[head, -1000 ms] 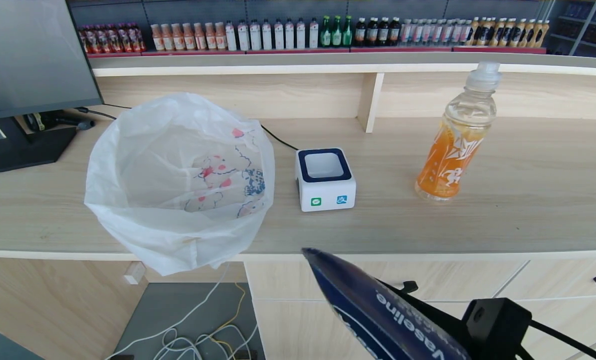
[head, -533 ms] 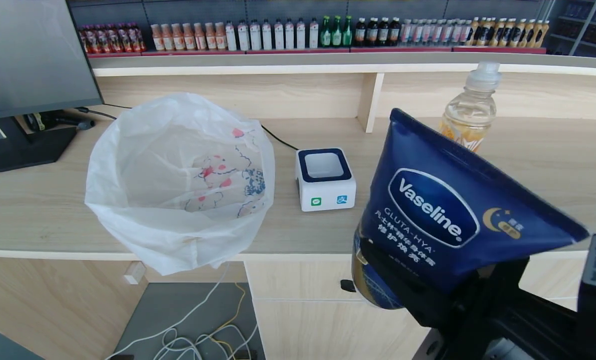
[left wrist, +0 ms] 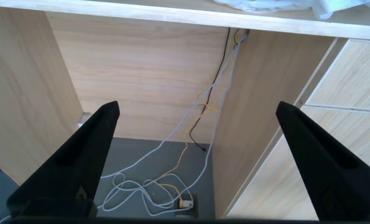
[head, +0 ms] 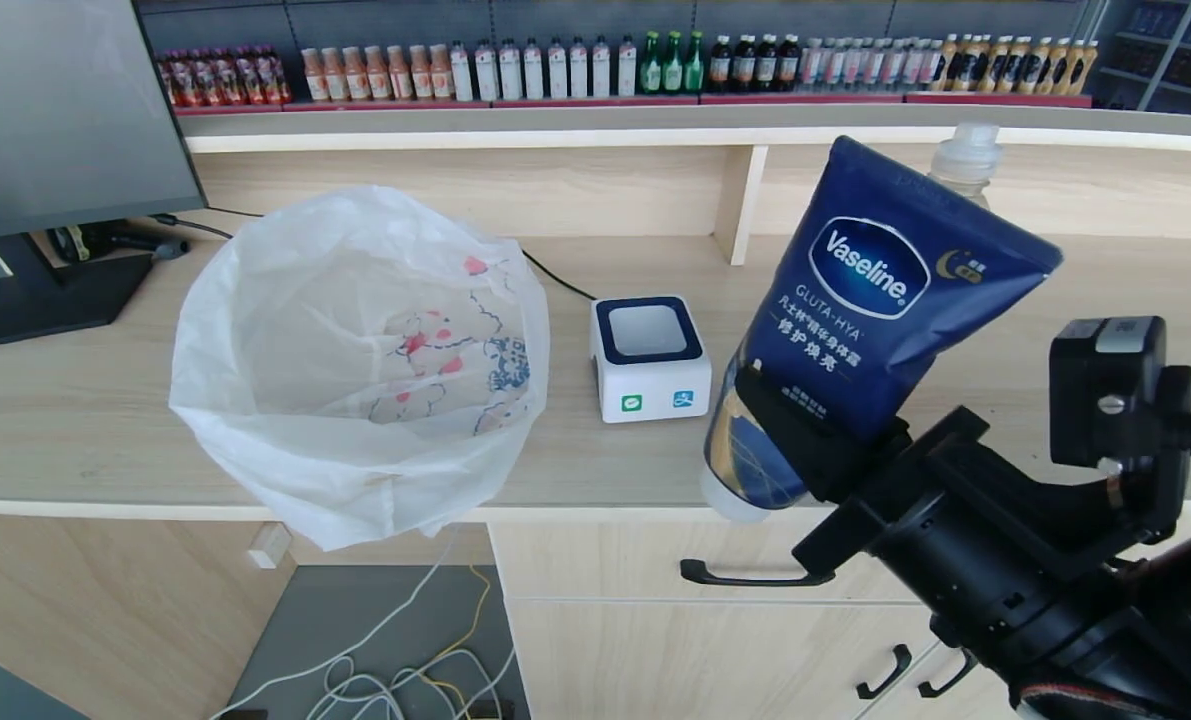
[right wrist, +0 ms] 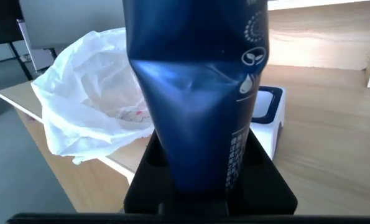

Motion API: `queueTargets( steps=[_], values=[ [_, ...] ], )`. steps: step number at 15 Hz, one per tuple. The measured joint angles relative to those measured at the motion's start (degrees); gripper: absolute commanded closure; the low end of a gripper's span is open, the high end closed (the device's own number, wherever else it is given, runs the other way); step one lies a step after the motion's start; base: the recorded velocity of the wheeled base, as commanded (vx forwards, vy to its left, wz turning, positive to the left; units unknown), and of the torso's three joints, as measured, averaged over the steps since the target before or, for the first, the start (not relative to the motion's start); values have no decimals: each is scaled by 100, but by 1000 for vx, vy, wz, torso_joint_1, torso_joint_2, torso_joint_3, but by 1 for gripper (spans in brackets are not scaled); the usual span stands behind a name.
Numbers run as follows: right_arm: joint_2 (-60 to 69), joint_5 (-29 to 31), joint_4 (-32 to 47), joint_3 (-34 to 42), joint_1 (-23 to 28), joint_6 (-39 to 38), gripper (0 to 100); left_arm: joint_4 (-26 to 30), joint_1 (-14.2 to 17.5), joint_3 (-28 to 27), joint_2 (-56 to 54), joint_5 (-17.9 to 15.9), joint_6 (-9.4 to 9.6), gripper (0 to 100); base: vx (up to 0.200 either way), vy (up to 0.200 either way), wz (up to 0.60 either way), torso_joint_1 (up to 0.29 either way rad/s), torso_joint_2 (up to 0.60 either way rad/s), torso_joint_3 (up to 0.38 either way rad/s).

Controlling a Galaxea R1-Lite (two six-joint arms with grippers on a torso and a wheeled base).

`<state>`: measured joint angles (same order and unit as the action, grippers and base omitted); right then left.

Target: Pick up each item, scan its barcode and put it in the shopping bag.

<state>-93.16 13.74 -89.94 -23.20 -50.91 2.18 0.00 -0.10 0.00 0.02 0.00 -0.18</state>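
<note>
head view: one tube [head: 875, 300], one bottle [head: 967, 155], one bag [head: 355, 360]

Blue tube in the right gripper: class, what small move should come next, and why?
Probably shift the blue tube left and lower it over the scanner, whose window faces up. The right gripper holds the tube clamped and raised to the scanner's right, so it looks unscanned. The shopping bag stands open on the scanner's other side.

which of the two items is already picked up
The blue tube, clamped in the right gripper; the white-capped bottle stands ungripped behind it.
</note>
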Motion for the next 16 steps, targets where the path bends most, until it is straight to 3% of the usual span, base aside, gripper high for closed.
queueTargets(
  steps=[5, 8, 11, 16],
  values=[
    [-221, -312, 0, -404, 734, -300, 100, 0, 0, 0, 0, 0, 2, 0, 0, 0, 0, 0, 0, 0],
    [-413, -369, -11, -1062, 935, -308, 100, 0, 0, 0, 0, 0, -4, 0, 0, 0, 0, 0, 0, 0],
    [-529, -371, 2, -1169, 973, -300, 100, 0, 0, 0, 0, 0, 0, 0, 0, 0, 0, 0, 0, 0],
    [-538, -351, 28, -1139, 1040, -333, 100, 0, -1, 0, 0, -2, -13, 0, 0, 200, 0, 3, 0, -1]
  ],
)
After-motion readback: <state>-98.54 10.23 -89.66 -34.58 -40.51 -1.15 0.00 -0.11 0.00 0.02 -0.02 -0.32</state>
